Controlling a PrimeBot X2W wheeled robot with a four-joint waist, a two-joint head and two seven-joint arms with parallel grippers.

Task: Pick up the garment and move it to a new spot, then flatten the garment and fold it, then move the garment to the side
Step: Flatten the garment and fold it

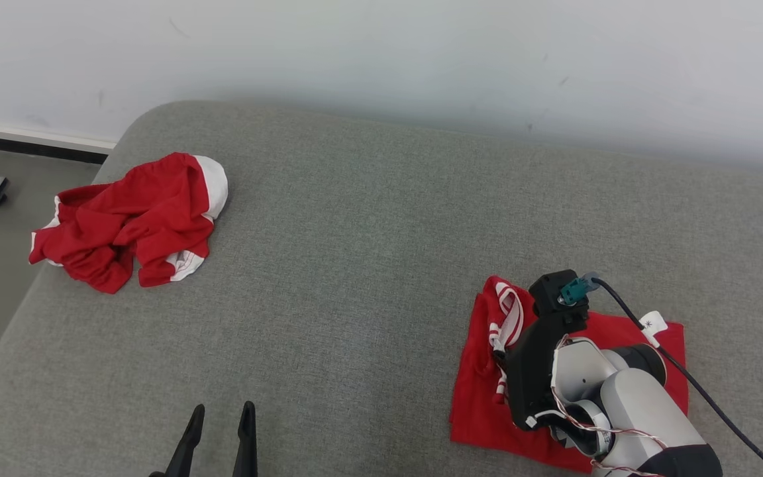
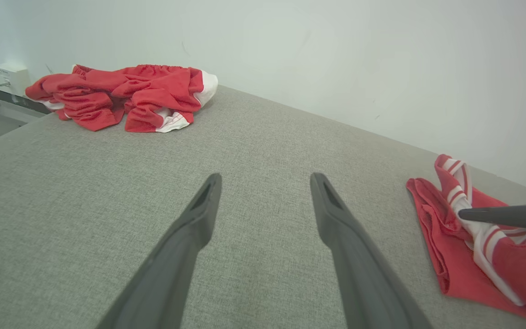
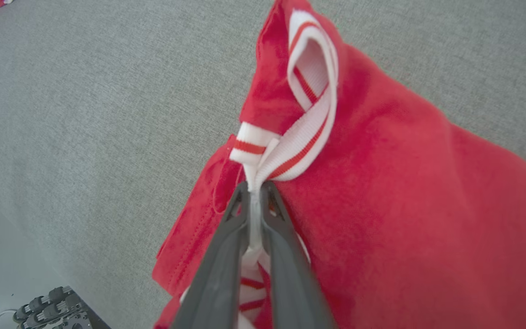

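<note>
Two red garments. My right gripper is clamped on the white, red-striped ribbed collar of a folded red knit garment, which lies flat beneath its fingers. Well apart to its left, my left gripper hovers with fingers spread, holding nothing, over the grey woven-fabric surface. A white tag bears a mark I cannot read. Far beyond the left gripper lies a crumpled red-and-white garment, near the white wall.

The left hand is held open at 7 o'clock; the right hand, at 5 o'clock, is pinched onto the garment.
</note>
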